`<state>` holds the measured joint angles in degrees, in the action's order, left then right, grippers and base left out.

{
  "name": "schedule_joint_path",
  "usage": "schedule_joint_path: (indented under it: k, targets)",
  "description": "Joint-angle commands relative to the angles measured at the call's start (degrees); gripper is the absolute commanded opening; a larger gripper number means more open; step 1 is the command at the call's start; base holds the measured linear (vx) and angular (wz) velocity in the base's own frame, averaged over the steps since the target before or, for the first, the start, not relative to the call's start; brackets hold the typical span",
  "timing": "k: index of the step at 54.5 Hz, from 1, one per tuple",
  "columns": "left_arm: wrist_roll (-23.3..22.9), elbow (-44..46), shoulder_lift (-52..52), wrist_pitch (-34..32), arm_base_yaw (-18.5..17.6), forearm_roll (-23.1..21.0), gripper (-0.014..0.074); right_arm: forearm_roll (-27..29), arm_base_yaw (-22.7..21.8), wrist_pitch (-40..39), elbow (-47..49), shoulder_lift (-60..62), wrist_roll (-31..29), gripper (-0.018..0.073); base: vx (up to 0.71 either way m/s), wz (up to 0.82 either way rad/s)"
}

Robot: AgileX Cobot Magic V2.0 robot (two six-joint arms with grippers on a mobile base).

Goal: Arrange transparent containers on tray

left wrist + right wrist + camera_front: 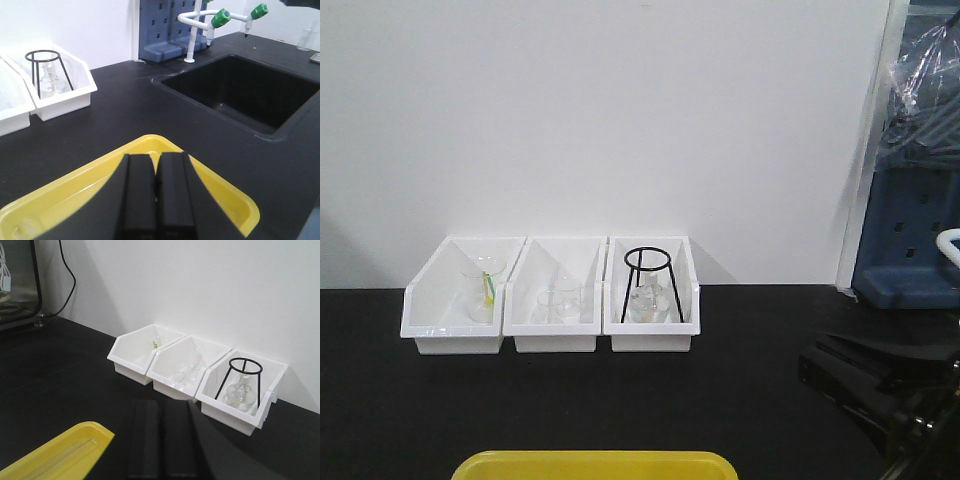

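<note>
Three white open-fronted bins [552, 300] stand side by side against the wall on the black surface [740, 380]. The left bin holds one clear beaker [484, 288] with something yellow-green inside it. The middle bin holds small clear glassware [558, 303]; its count is hard to tell. The right bin holds one clear flask [648, 302] under a black wire stand [648, 280].

One yellow tray [210, 195] lies on the surface nearer the robot, well apart from the bins. Faint clear tubes [70, 455] seem to lie in it along its length; their number cannot be told.

The left claw [156, 195] hangs over the tray, fingers pressed together with nothing between them. The right claw [161, 440] sits beside the tray's corner, fingers likewise together and holding nothing.

One sink [250, 95] is sunk into the surface, with one white tap [200, 30] bearing green handles behind it.
</note>
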<state>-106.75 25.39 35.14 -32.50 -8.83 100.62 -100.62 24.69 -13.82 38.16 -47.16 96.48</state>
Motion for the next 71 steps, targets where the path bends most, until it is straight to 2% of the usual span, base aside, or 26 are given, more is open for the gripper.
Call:
schedule_joint_path:
  k: [1, 4, 7, 10, 11, 12, 16, 17, 20, 27, 30, 33, 37, 39, 43, 60, 62, 64, 71]
  targets:
    - [-0.1, 1.5, 0.0, 0.1, -0.3, 3.7, 0.0, -2.1, -0.1, 0.8, 1.7, 0.5, 0.1, -0.0013, 0.0, 0.0]
    - [-0.1, 1.5, 0.0, -0.2, -0.3, 2.1, 0.0, -2.1, -0.1, 0.8, 1.7, 0.5, 0.1, -0.0013, 0.0, 0.0]
    - [1.6, 1.5, 0.0, 0.2, -0.3, -1.3, 0.0, -2.1, -0.1, 0.8, 1.7, 0.5, 0.1, -0.0013, 0.0, 0.0]
    - [7.9, 1.5, 0.0, 0.3, -0.3, -6.3, 0.0, -2.1, -0.1, 0.8, 1.7, 0.5, 0.1, -0.0013, 0.0, 0.0]
    - [11.4, 1.5, 0.1, 0.3, -0.3, -8.1, 0.0, -2.1, -0.1, 0.8, 1.7, 0.5, 0.1, -0.0013, 0.0, 0.0]
    - [14.2, 1.5, 0.1, 0.4, -0.3, -11.1, 0.0, -2.1, -0.1, 0.8, 1.7, 0.5, 0.1, -0.0013, 0.0, 0.0]
    - [34.0, 1.5, 0.3, 1.9, -0.3, -26.4, 0.0, -2.1, -0.1, 0.8, 1.7, 0.5, 0.1, -0.0013, 0.0, 0.0]
    - [37.4, 1.5, 0.3, 2.3, -0.3, -29.3, 0.0, -2.1, -0.1, 0.8, 1.7, 0.5, 0.1, -0.0013, 0.0, 0.0]
    - [51.0, 1.5, 0.3, 5.0, -0.3, -43.5, 0.0, -2.1, -0.1, 0.8, 1.7, 0.5, 0.1, -0.0013, 0.0, 0.0]
    - [72.8, 1.5, 0.3, 14.4, -0.3, -70.8, 0.0, -2.1, -0.1, 0.8, 1.7, 0.5, 0.1, -0.0013, 0.0, 0.0]
    - [81.5, 1.5, 0.3, 19.7, -0.3, -81.0, 0.0, -2.1, -0.1, 0.8, 1.7, 0.5, 0.1, -0.0013, 0.0, 0.0]
    - [89.7, 1.5, 0.2, 25.1, -0.3, -89.6, 0.0, -2.1, -0.1, 0.8, 1.7, 0.5, 0.1, -0.0013, 0.0, 0.0]
    - [99.3, 0.7, -1.2, 31.3, -0.3, -97.3, 0.0, -2.1, -0.1, 0.8, 1.7, 0.5, 0.1, -0.0013, 0.0, 0.0]
    - [102.2, -0.3, -2.6, 32.5, -0.3, -99.1, 0.0, -2.1, -0.1, 0.8, 1.7, 0.5, 0.1, -0.0013, 0.0, 0.0]
    - [104.5, -4.2, -7.2, 32.9, -0.3, -101.5, 0.0, -2.1, -0.1, 0.8, 1.7, 0.5, 0.1, -0.0013, 0.0, 0.0]
    - [103.4, -29.7, -31.0, 26.7, -0.3, -101.1, 0.0, -2.1, -0.1, 0.8, 1.7, 0.5, 0.1, -0.0013, 0.0, 0.0]
    - [103.6, -29.1, -33.0, 32.5, -0.3, -101.1, 0.0, -2.1, -0.1, 0.8, 1.7, 0.5, 0.1, -0.0013, 0.0, 0.0]
    - [103.9, -29.0, -34.2, 35.6, -0.3, -101.0, 0.0, -2.1, -0.1, 0.8, 1.7, 0.5, 0.1, -0.0013, 0.0, 0.0]
    - [104.0, -29.1, -37.4, 39.0, -0.3, -100.6, 0.0, -2.1, -0.1, 0.8, 1.7, 0.5, 0.1, -0.0013, 0.0, 0.0]
